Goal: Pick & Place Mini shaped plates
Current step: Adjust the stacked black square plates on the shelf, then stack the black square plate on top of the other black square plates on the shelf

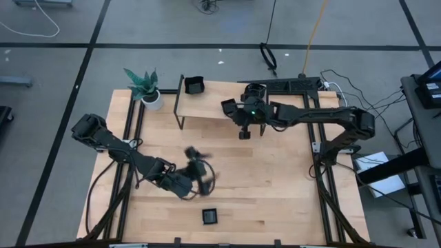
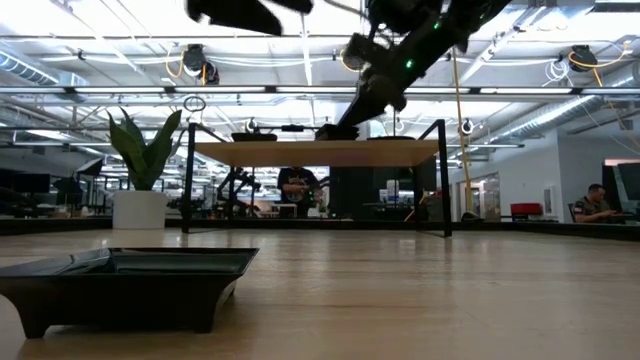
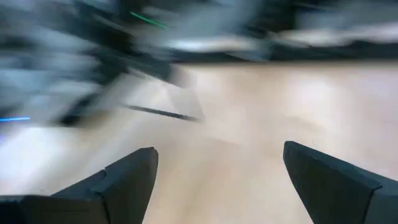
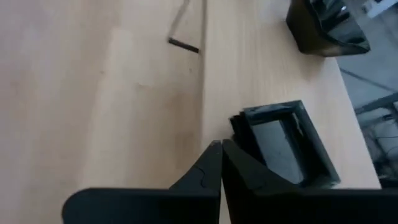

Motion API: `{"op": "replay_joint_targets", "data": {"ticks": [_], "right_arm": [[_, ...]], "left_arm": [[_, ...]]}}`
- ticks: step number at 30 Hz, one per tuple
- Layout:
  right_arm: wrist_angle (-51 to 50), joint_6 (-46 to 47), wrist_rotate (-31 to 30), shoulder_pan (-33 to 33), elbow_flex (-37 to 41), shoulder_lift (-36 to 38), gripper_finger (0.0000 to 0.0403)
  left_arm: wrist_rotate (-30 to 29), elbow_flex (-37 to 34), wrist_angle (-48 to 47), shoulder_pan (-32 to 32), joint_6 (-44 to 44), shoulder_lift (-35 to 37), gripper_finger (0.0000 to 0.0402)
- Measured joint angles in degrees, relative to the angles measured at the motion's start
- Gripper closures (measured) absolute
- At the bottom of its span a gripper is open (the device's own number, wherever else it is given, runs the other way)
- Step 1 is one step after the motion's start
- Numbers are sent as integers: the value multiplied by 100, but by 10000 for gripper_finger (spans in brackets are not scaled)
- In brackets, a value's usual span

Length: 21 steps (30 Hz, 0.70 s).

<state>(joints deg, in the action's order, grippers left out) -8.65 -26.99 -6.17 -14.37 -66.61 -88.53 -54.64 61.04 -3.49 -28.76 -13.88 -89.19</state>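
**Three plates up at the shelf, one left on the table for your open left gripper**

Take the raised wooden shelf (image 1: 227,103) at the back of the table as your landmark. Your right gripper (image 1: 244,132) hung over the shelf's front edge near its middle, fingers pressed shut on the thin rim of a plate. In the right wrist view the rectangular mini plate (image 4: 285,144) was held by its rim in the closed fingertips, just over the shelf top; I judged it was to be set there as the drop spot, with the jaws clamped only to hold it till then. A second plate (image 1: 194,85) sat at the shelf's end nearest the potted plant (image 1: 145,86), well apart from the first.

Your left gripper (image 1: 196,172) was down over the open table, well in front of the shelf, jaws spread wide and empty. Its wrist view was too smeared to place anything between the fingers (image 3: 127,180).

One square plate (image 1: 210,216) remained on the table, farther from the shelf than the left gripper, near the front edge. The wide jaws looked ready for that pick, which was my reading only.
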Motion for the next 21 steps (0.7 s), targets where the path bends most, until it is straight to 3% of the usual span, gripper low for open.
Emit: {"op": "replay_joint_targets", "data": {"ticks": [3,7,10,13,21], "right_arm": [[-59,405,24,255,1,337,403],[-142,737,45,706,9,801,402],[-64,842,32,1064,-2,1173,398],[-24,871,53,1402,-7,1410,392],[464,525,34,1946,497,1747,385]], "left_arm": [[1974,82,-326,-13,-249,-26,50],[2923,319,-1487,48,-1313,-414,50],[3902,326,-1341,-31,-1175,-918,50],[4254,328,-1204,-244,-807,-1393,50],[4331,329,-926,-240,-1274,-2008,51]]}}
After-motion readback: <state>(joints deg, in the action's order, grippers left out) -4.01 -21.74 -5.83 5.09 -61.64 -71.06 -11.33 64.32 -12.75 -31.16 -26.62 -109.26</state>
